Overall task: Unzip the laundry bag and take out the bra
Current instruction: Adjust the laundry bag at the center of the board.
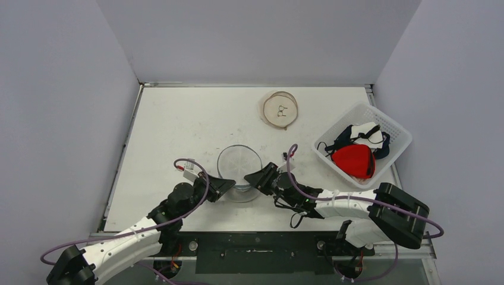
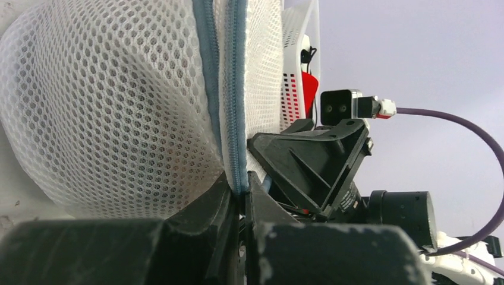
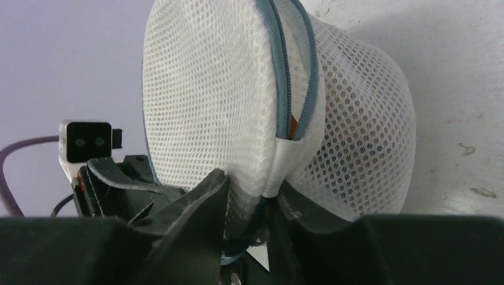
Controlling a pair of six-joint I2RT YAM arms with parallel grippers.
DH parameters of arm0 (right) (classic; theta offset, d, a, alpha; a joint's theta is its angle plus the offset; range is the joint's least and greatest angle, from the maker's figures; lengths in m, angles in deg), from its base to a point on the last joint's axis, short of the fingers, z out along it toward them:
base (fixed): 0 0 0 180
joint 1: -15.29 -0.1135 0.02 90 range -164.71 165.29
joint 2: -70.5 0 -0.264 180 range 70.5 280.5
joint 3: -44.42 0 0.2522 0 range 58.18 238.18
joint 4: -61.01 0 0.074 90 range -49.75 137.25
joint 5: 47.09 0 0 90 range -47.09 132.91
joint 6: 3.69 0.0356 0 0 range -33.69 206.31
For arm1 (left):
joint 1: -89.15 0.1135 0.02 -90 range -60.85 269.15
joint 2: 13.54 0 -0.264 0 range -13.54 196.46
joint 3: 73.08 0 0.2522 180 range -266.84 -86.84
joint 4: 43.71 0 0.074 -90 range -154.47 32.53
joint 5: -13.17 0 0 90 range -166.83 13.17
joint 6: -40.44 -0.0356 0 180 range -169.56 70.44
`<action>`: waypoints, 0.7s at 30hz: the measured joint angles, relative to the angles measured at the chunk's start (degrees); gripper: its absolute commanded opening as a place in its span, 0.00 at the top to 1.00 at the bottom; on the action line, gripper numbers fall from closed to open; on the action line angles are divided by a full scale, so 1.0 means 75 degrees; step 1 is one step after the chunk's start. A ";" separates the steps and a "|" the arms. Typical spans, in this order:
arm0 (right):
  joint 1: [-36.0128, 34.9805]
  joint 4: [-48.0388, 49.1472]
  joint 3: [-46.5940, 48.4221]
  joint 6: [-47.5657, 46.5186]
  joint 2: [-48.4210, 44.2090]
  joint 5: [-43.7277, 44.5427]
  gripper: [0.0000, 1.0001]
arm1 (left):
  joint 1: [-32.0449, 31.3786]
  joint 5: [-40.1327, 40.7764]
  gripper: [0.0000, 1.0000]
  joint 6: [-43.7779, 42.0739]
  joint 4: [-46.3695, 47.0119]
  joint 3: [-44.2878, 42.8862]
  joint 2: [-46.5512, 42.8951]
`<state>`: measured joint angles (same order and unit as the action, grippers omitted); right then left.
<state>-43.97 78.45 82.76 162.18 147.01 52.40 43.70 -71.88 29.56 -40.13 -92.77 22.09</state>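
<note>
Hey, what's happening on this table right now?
Two robot arms are working on a mesh bag in the middle of the table. The left gripper is clamped on the zip seam, and the right gripper has the bag's edge pinched in its jaws. The zip looks mostly open, with something orange showing inside. Nothing is out yet. A basket of garments sits to the right.
</note>
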 measured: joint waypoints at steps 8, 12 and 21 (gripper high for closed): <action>0.0105 -0.0930 0.0595 -0.0970 -0.0297 -0.0163 0.95 | -0.0093 0.0254 0.12 -0.0487 -0.1055 -0.0303 -0.0379; 0.0259 -0.2387 0.1370 -0.2393 -0.0868 -0.0230 0.95 | -0.0079 0.0688 0.04 -0.0976 -0.2786 -0.1154 -0.1495; 0.0650 -0.4803 0.3998 -0.5601 -0.0341 -0.1670 0.95 | -0.0061 0.2366 0.04 -0.2267 -0.5671 -0.3529 -0.2906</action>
<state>-39.10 42.43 112.75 120.17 144.45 39.88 43.24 -54.13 12.55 -82.66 -119.24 0.30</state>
